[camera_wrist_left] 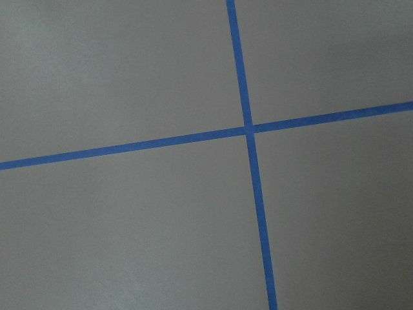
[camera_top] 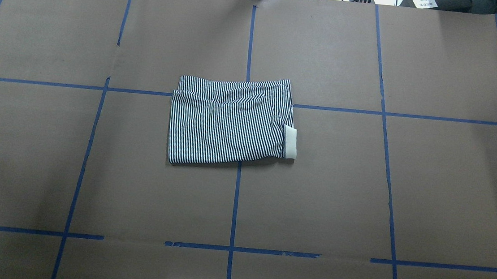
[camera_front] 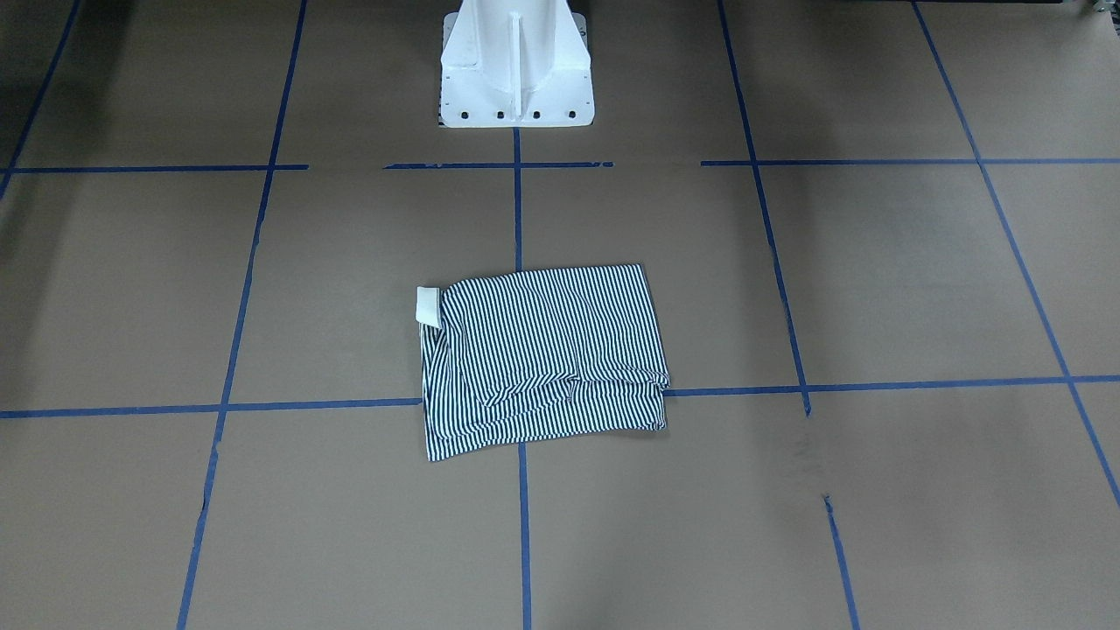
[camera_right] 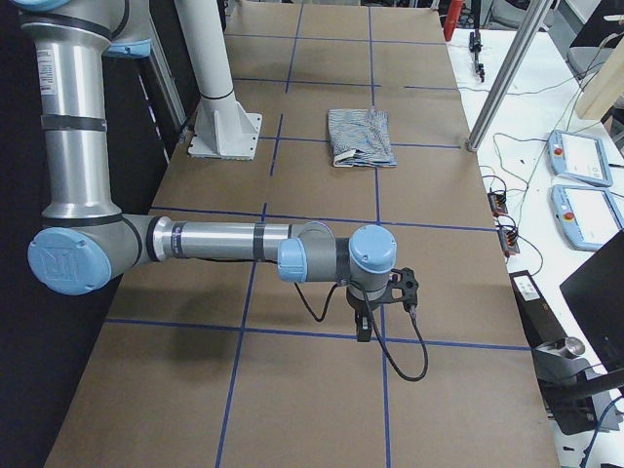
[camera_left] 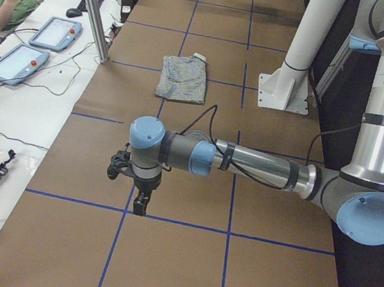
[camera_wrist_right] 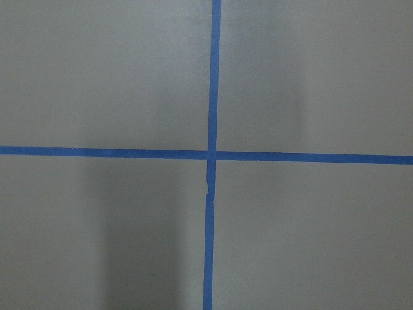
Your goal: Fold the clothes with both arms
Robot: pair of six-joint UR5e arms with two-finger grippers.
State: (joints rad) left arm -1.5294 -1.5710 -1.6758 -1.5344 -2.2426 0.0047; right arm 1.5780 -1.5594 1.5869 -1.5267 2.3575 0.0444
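The striped polo shirt (camera_front: 542, 359) lies folded into a rough rectangle at the middle of the table, with its cream collar (camera_front: 428, 304) poking out at one side. It also shows in the overhead view (camera_top: 227, 124) and in both side views (camera_left: 183, 78) (camera_right: 360, 136). The left gripper (camera_left: 140, 205) hangs over a blue tape line far from the shirt, toward the table's left end. The right gripper (camera_right: 363, 331) hangs over the tape toward the right end. Whether either is open or shut I cannot tell. Both wrist views show only brown paper and crossing tape.
The white pedestal base (camera_front: 514, 70) stands at the robot's edge of the table. Blue tape lines (camera_top: 236, 201) grid the brown paper. Control tablets (camera_left: 17, 63) and cables lie on a white bench beyond a metal post (camera_left: 90, 1).
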